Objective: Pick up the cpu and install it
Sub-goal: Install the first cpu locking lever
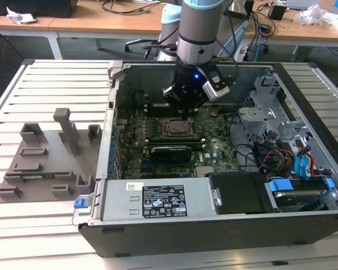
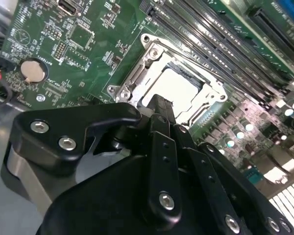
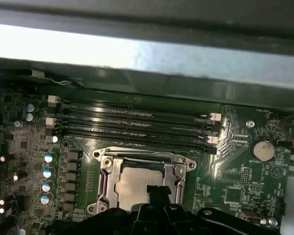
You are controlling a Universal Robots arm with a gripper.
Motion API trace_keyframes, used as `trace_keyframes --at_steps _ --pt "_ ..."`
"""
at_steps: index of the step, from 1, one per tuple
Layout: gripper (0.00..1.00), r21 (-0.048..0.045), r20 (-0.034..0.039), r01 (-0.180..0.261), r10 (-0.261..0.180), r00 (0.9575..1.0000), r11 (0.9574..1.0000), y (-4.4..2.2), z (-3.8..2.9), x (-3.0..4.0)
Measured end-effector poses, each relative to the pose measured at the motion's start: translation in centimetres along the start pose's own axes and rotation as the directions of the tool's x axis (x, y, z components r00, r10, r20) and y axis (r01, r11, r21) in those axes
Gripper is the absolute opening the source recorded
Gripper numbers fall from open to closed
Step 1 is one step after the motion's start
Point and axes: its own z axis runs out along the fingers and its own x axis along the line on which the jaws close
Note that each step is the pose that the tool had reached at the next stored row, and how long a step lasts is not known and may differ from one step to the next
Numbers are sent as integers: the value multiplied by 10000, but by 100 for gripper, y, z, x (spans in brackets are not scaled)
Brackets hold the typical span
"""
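The cpu (image 2: 179, 90), a small square chip with a silvery-white top, lies flat inside the metal socket frame (image 2: 132, 73) on the green motherboard (image 2: 78, 54). It also shows in the first wrist view as the cpu (image 3: 134, 182) within the frame (image 3: 104, 169). My gripper (image 2: 159, 104) hangs just over the chip's near edge, and its black tip (image 3: 157, 190) overlaps that edge. I cannot tell whether it touches the chip. In the exterior view the gripper (image 1: 184, 112) is low inside the open computer case, directly above the socket (image 1: 175, 128).
Rows of memory slots (image 3: 137, 125) run beside the socket. A coin battery (image 2: 33, 72) sits on the board. A long black card (image 1: 170, 152), the power supply (image 1: 158, 198), and drive bays with cables (image 1: 281, 152) fill the case. A grey fixture (image 1: 45, 152) stands on the exterior view's left.
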Motion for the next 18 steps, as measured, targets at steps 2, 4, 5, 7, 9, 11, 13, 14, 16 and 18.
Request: trace_keyframes --at_steps 2,4,5,7,9,11,13,14,16,18 --pt "11 0 0 0 0 10000 10000 -1 -47 1" --pt "11 -1 1 0 0 10000 10000 -2 -91 2" --pt "11 -1 1 1 -1 10000 10000 -3 -110 2" --pt "11 -1 1 0 0 10000 10000 -4 -158 3" --pt "11 0 0 0 0 10000 10000 -6 -254 5" --pt "11 1 0 0 0 10000 10000 -10 -365 7" --pt "11 0 1 1 -1 10000 10000 -12 -459 8" --pt "11 1 0 0 0 10000 10000 -13 -482 9" --pt "11 1 0 0 0 10000 10000 -14 -533 10" --pt "11 3 0 0 0 10000 10000 -15 -593 11"
